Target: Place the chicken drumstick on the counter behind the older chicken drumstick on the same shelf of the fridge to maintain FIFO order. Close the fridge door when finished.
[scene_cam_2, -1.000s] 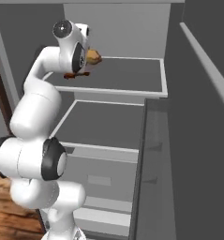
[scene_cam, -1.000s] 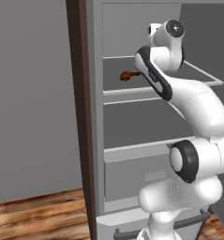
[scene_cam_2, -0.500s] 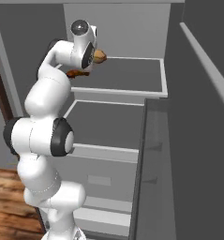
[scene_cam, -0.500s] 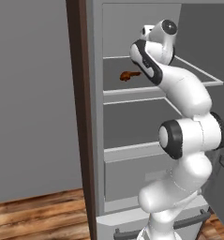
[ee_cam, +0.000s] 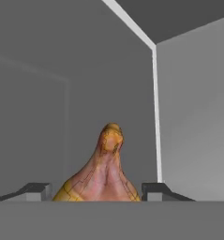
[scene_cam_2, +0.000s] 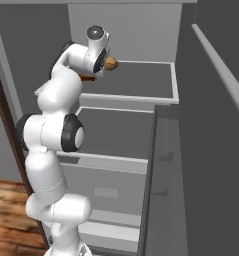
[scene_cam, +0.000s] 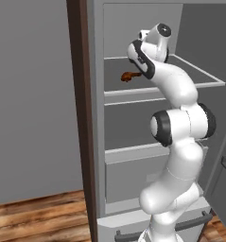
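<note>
Hand [ee_cam: 98,192] clamped on a chicken drumstick [ee_cam: 102,172], fingertips [ee_cam: 36,191] snug against both sides of the meat, bone end poking up toward the middle of the hand view. Same drumstick [scene_cam_2: 110,64] peeking out past the wrist in the upper middle of the right base view, hanging over the top shelf [scene_cam_2: 141,82]. Older chicken drumstick [scene_cam: 128,75] lying on that same shelf [scene_cam: 199,75], upper middle of the left base view, just left of the arm and partly hidden by it. Fridge [scene_cam: 98,118] standing wide open, fridge door [scene_cam_2: 211,125] swung out along the right side of the right base view. Can't tell from here whether the two drumsticks touch.
</note>
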### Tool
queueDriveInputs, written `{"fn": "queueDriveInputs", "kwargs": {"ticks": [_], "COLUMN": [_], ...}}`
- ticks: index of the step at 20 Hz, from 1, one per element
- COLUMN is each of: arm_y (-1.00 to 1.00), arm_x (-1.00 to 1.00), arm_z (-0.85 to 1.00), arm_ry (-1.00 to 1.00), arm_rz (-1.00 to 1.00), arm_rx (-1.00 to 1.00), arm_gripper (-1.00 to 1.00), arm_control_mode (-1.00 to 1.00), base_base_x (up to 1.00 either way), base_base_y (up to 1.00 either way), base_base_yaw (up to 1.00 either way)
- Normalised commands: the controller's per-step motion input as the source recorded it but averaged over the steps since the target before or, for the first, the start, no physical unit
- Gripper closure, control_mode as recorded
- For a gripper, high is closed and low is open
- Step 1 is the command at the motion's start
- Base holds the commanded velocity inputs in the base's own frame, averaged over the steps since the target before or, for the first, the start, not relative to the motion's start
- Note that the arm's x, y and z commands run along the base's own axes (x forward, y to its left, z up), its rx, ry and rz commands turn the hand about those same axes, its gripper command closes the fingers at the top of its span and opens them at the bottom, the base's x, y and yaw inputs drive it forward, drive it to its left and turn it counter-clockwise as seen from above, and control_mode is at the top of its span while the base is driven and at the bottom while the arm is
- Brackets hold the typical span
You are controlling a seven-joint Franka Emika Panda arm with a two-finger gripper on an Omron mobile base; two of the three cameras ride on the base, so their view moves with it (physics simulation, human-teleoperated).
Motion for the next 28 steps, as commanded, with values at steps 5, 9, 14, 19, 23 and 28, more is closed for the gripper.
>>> {"fn": "queueDriveInputs", "kwargs": {"ticks": [5,9,14,19,23,28], "arm_y": [0.0,0.01,0.06,0.13,0.3,0.09], "arm_x": [0.44,0.39,0.44,0.39,0.04,-0.13], "arm_z": [-0.28,-0.11,-0.19,-0.28,-0.32,-0.18], "arm_ry": [0.08,0.06,0.07,0.07,0.01,-0.01], "arm_rz": [0.0,0.0,0.01,0.01,0.02,0.01], "arm_rx": [0.0,0.0,0.0,0.0,-0.03,0.0], "arm_gripper": [1.0,1.0,1.0,1.0,-1.0,-1.0], "arm_control_mode": [-1.0,-1.0,-1.0,-1.0,-1.0,-1.0], "base_base_x": [0.0,0.0,0.0,0.0,0.0,0.0], "base_base_y": [0.0,0.0,0.0,0.0,0.0,0.0], "base_base_yaw": [0.0,0.0,0.0,0.0,0.0,0.0]}}
